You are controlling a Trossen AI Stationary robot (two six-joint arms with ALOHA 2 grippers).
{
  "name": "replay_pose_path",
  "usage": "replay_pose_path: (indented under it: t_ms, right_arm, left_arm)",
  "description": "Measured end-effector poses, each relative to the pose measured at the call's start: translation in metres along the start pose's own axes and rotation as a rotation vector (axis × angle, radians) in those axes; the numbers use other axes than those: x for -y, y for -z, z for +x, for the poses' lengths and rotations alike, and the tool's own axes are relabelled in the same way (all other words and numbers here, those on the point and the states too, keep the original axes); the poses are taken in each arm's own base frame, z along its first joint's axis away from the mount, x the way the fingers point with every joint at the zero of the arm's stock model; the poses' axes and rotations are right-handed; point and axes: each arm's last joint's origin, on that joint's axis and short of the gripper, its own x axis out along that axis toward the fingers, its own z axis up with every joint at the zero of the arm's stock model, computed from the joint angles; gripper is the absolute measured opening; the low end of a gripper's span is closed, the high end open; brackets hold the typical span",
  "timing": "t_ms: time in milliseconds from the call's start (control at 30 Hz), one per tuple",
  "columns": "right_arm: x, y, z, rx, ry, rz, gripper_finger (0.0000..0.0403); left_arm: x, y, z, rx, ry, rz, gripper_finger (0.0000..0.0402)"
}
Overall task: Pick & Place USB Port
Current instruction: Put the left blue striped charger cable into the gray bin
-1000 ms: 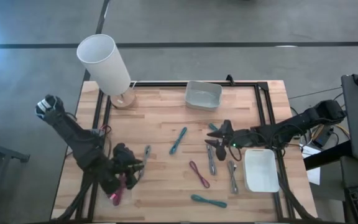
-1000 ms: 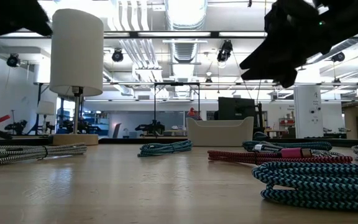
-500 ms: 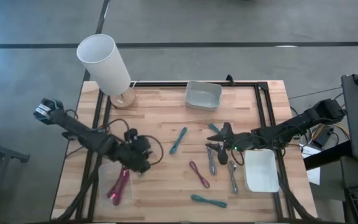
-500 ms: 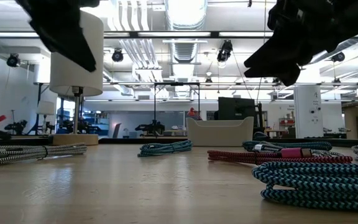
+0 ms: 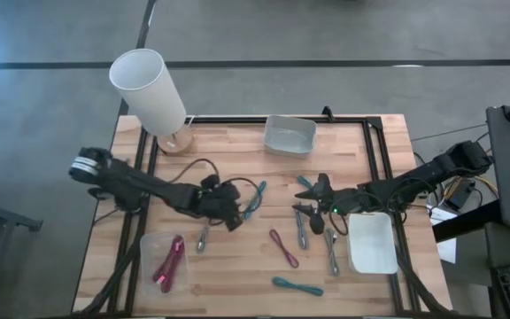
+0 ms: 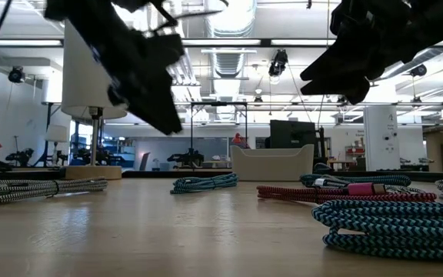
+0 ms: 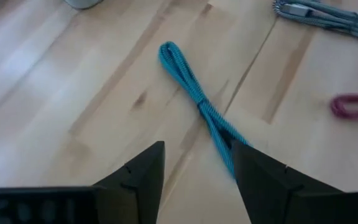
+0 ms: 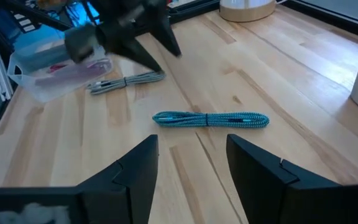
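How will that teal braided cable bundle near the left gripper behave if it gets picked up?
The teal braided cable bundle, folded into a slim bundle, will probably droop at both ends. It looks light. Its pinched middle suggests a tie, so the left gripper, open above it, likely lifts it whole.

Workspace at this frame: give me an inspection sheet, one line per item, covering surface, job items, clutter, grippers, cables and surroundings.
Surface: wooden table, dark frame round it.
Job's things: bundled USB cables loose mid-table: blue cable, red cable, teal cable, grey cable; pink cable lies in the clear tray.
Clutter: white lamp at the far left corner; grey bin at the far edge; white tray near the right arm.
Grippers: left gripper open, beside the blue cable, empty; right gripper open, over cables mid-table, empty.
Cables: the left arm's black wire arcs above it.
Surroundings: grey floor; lab room behind.
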Motion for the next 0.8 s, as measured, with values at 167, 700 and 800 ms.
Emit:
replay_pose_path:
  t_ms: [167,700,800]
  right_arm:
    - [0.000,0.000,0.000,0.000,0.000,0.000,0.0187]
    - [0.000,0.000,0.000,0.001,0.002,-0.036,0.0187]
    - [0.000,0.000,0.000,0.001,0.001,-0.090,0.0187]
  left_arm:
    - [0.009,0.003,0.039,-0.016,0.060,-0.055,0.0188]
    - [0.009,0.022,0.094,-0.052,-0.012,-0.062,0.0145]
    - [0.009,0.019,0.090,-0.040,-0.003,-0.052,0.0089]
